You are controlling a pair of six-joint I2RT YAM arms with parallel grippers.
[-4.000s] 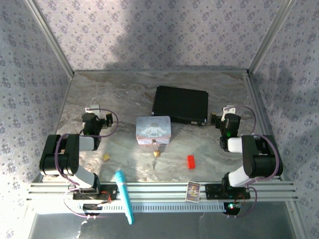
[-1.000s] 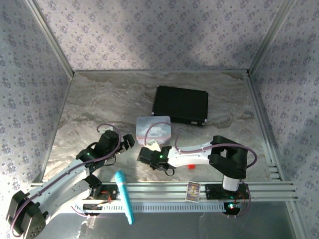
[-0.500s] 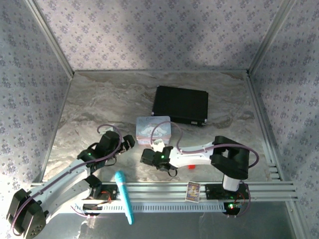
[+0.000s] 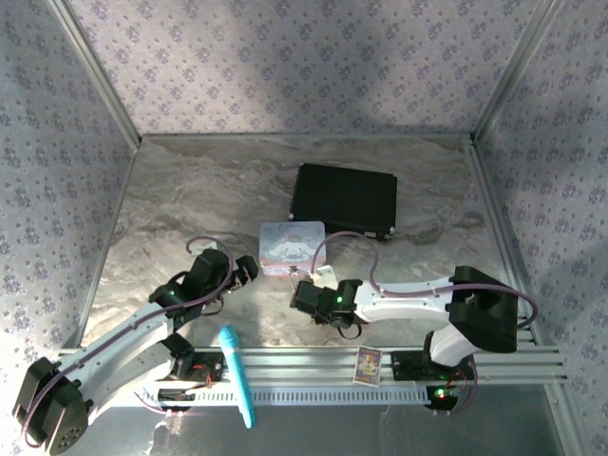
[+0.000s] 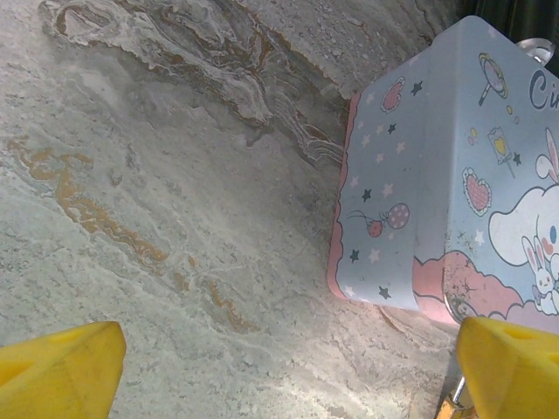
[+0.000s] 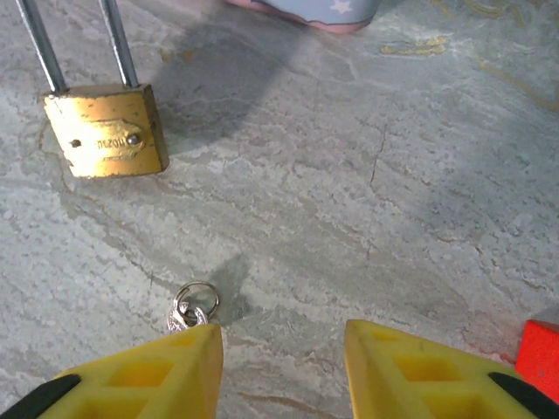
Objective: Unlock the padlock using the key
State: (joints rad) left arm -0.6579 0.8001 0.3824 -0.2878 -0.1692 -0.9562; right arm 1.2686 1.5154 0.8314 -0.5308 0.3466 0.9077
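The padlock (image 6: pixel 106 131) lies flat on the surface (image 6: pixel 367 175), its shackle pointing toward the tin (image 5: pixel 428 175). The key (image 6: pixel 192 310) lies loose near it, so the right claw (image 6: pixel 284 353) hangs low and spread, one fingertip just beside the key ring, likely to pinch it. The left claw (image 5: pixel 288 362), also spread, sits beside the tin, probably to steady it.

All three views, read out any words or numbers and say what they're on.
"Ci": on the pastel cartoon tin, the rest cut off at the picture's edge.
Stamped mark on the brass padlock: too blurred to read.
Print on the small picture card: too small to read.
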